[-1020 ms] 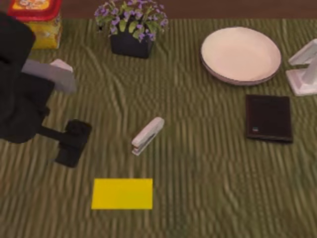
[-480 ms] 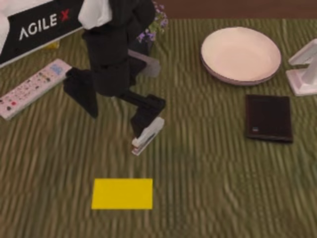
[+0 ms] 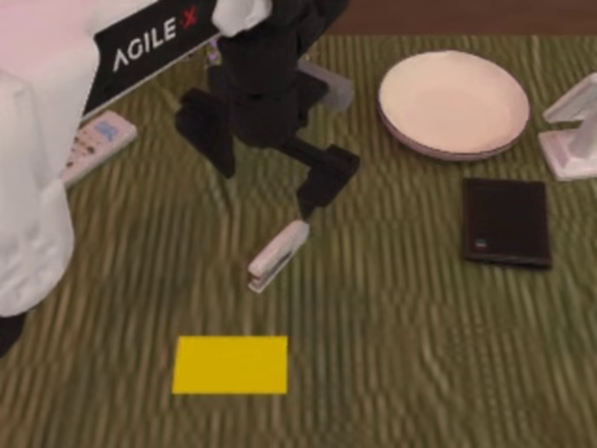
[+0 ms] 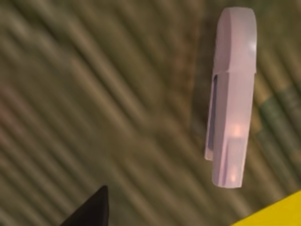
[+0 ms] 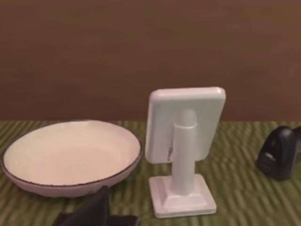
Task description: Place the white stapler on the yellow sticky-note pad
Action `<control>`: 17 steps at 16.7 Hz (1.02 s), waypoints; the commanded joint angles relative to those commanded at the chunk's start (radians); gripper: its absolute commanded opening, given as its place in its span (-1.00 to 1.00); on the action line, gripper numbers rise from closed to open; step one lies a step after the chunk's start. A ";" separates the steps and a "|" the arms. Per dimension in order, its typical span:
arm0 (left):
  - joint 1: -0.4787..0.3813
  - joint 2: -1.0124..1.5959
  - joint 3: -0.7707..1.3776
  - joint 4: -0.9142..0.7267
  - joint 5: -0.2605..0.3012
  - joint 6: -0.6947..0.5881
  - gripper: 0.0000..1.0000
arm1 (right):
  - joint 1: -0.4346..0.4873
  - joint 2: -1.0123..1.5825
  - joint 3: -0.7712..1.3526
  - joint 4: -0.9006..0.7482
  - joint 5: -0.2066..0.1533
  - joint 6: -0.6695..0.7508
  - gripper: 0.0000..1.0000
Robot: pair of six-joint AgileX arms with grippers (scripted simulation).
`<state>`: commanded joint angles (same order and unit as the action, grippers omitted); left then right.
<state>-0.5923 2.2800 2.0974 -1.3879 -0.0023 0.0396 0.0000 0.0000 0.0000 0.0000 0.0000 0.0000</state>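
Misalignment is the chief risk here. The stapler (image 3: 278,255) lies slantwise on the green cloth (image 3: 401,327) near the middle of the table, well apart from the yellow pad (image 3: 230,365), which sits nearer the front edge and a little to the left. The left gripper (image 3: 312,198) hangs just beyond the stapler's far, upper-right end rather than over its middle; whether its fingers are spread or closed I cannot tell, since the top view shows only a dark block and the left wrist view catches just one dark fingertip (image 4: 91,212) at its edge. In that wrist view the stapler (image 4: 231,94) lies off to one side with a corner of the pad (image 4: 277,212) showing beyond it. If the arm goes down from where it hangs, I judge the fingers would meet the rounded tip, not the body, and could push the stapler along the cloth or tip it. A grip taken near one end could also let the slim bar swing or slip out on the way to the pad. The ribbed cloth may snag a fingertip that goes too low. The right arm is out of the top view; its wrist view shows a plate (image 5: 70,155) and a white stand (image 5: 183,150), with a dark fingertip (image 5: 94,212) low in the picture.
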 joint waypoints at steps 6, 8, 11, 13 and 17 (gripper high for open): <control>0.004 -0.002 -0.019 0.016 0.001 0.002 1.00 | 0.000 0.000 0.000 0.000 0.000 0.000 1.00; 0.003 0.006 -0.071 0.074 0.000 0.003 1.00 | 0.000 0.000 0.000 0.000 0.000 0.000 1.00; 0.004 0.029 -0.183 0.219 0.000 0.004 1.00 | 0.000 0.000 0.000 0.000 0.000 0.000 1.00; 0.004 0.044 -0.253 0.306 0.000 0.004 1.00 | 0.000 0.000 0.000 0.000 0.000 0.000 1.00; 0.003 0.057 -0.302 0.360 0.001 0.004 1.00 | 0.000 0.000 0.000 0.000 0.000 0.000 1.00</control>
<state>-0.5888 2.3372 1.7949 -1.0283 -0.0017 0.0438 0.0000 0.0000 0.0000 0.0000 0.0000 0.0000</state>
